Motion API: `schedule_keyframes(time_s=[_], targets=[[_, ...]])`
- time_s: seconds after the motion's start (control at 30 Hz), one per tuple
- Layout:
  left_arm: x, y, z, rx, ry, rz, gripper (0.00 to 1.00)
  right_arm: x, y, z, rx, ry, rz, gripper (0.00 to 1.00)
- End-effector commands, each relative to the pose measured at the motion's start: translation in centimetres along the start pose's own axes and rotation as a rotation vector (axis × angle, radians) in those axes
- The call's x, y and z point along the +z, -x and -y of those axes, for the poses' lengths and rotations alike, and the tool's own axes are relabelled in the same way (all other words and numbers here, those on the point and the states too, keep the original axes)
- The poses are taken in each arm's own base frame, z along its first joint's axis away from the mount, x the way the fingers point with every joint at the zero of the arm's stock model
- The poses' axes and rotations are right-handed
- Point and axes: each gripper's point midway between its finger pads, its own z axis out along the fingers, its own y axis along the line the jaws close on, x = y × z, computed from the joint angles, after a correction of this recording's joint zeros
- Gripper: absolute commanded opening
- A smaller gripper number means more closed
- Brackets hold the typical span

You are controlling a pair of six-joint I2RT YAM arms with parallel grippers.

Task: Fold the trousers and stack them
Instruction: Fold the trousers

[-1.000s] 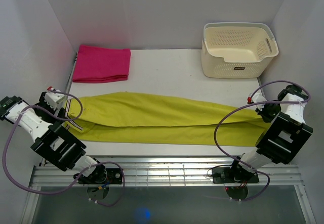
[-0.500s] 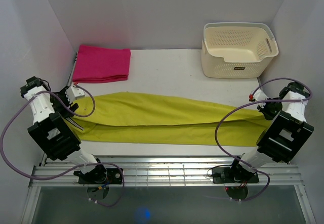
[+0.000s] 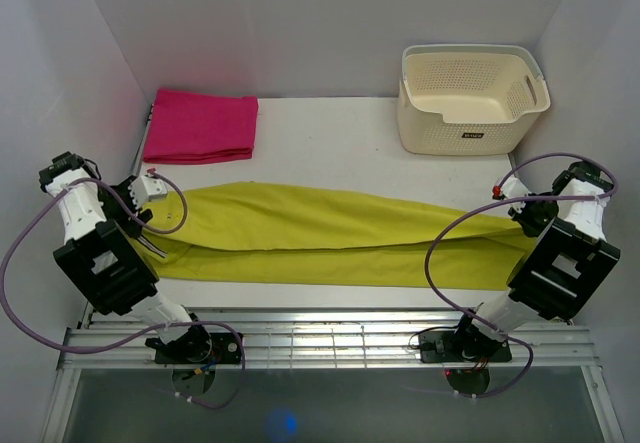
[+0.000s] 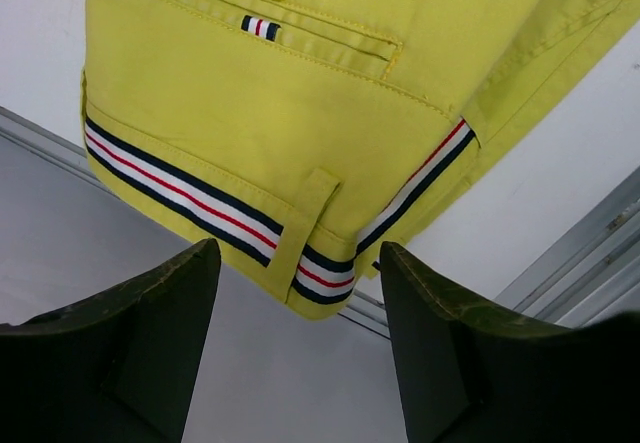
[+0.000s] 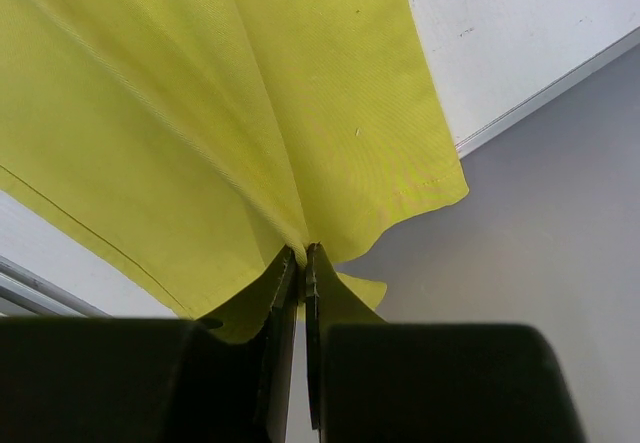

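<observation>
The yellow-green trousers [image 3: 330, 235] lie stretched left to right across the table, waistband at the left, leg hems at the right. My left gripper [image 3: 150, 203] is open at the waistband end. In the left wrist view its fingers [image 4: 440, 323] stand apart just short of the waistband [image 4: 300, 253], which has navy, white and red stripes and a belt loop. My right gripper [image 3: 522, 215] is shut on the hem end of the trousers [image 5: 300, 143]; the fabric bunches into its closed jaws.
A folded magenta-pink cloth [image 3: 202, 125] lies at the back left. A cream perforated basket [image 3: 470, 98] stands at the back right. White walls close in on both sides. A metal rail [image 3: 330, 338] runs along the near table edge.
My left arm turned, and its gripper came down a little at the waistband end. The left gripper is still moving and is closing. The right gripper stayed on the hem.
</observation>
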Motion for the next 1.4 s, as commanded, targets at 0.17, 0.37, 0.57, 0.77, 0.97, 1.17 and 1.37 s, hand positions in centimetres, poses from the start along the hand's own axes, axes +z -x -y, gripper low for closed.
schedule_keyframes(time_s=[0.17,0.37,0.57,0.77,0.97,1.17,1.37], targets=[[1.1,-2.7,-2.9,0.049,0.145,-0.107,0.3,-1.3,0.1,2.3,-0.004,-0.059,-0.006,0.08],[-3.4,0.9,-16.0,0.095,0.424,-0.071,0.0,-2.2,0.7,5.7,0.056,-0.091,0.026,0.08],[-5.7,8.7,-28.4,0.218,0.771,-0.032,0.0,-3.2,2.2,10.6,0.114,-0.134,0.076,0.08],[-8.1,14.9,-34.1,0.379,1.239,0.009,0.0,-3.6,4.4,13.3,0.15,-0.171,0.112,0.08],[-4.8,12.3,-31.4,0.347,1.179,0.002,0.0,-2.8,4.0,10.6,0.101,-0.122,0.086,0.08],[-4.2,7.1,-25.4,0.262,1.057,0.05,0.0,-2.2,2.2,6.5,0.034,-0.087,0.032,0.08],[-5.3,2.1,-19.7,0.17,0.964,0.12,0.0,-3.6,1.1,2.3,-0.02,-0.076,0.011,0.08]])
